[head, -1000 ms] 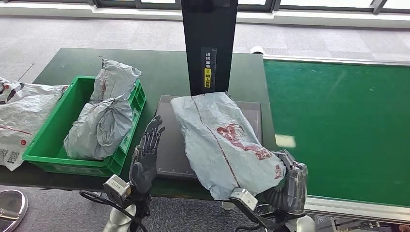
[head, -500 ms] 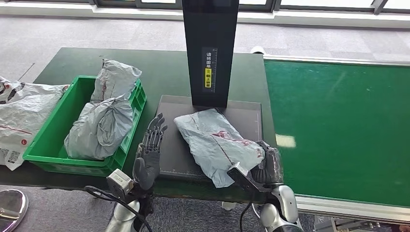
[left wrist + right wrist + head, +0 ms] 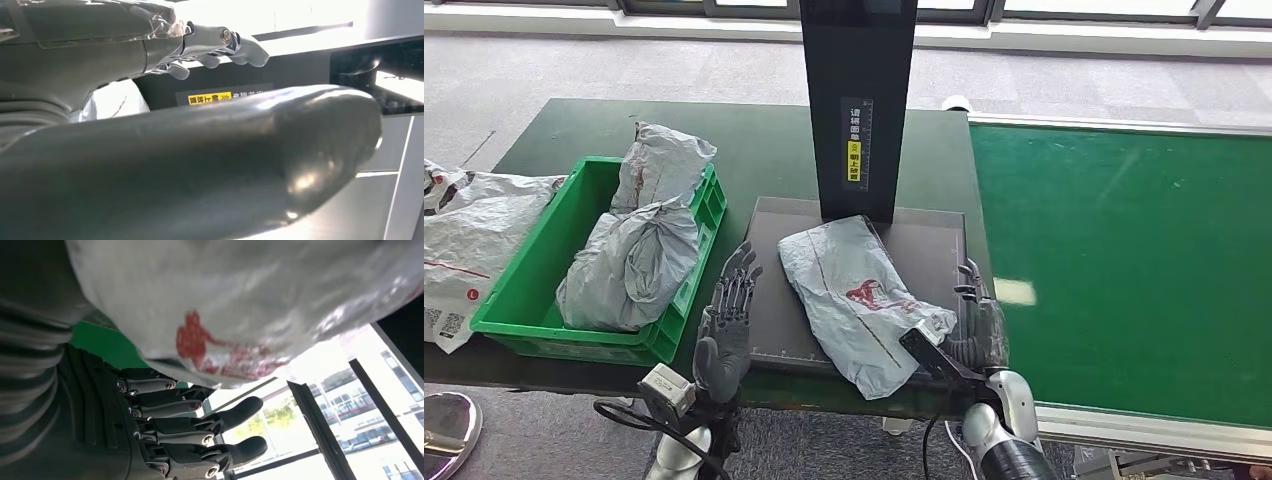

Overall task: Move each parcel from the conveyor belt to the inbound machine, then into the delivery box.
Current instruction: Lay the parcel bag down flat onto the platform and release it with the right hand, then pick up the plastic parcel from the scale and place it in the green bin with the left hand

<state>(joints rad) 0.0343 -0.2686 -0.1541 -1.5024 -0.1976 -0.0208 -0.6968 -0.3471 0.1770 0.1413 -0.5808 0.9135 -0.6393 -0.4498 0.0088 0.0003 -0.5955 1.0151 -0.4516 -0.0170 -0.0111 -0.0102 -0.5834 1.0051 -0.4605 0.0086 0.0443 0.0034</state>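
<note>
Parcels (image 3: pixel 639 240) heaped in green delivery box (image 3: pixel 529 275) at table's left, left hand (image 3: pixel 727 325) raised with fingers spread beside scanner platform's (image 3: pixel 929 240) left edge, grey parcel (image 3: pixel 854 300) lying on platform under black post (image 3: pixel 857 105), right hand (image 3: pixel 979 325) open at platform's right front corner, conveyor belt (image 3: pixel 1124 260) right.

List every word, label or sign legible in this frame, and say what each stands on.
Black scanner column: a strip of white Chinese characters above a yellow label with black characters, too small to read for certain.
Grey parcel on the machine's plate: red printing, crumpled, unreadable.
White parcel beside the green box: red mark and small black codes, too small to read.
</note>
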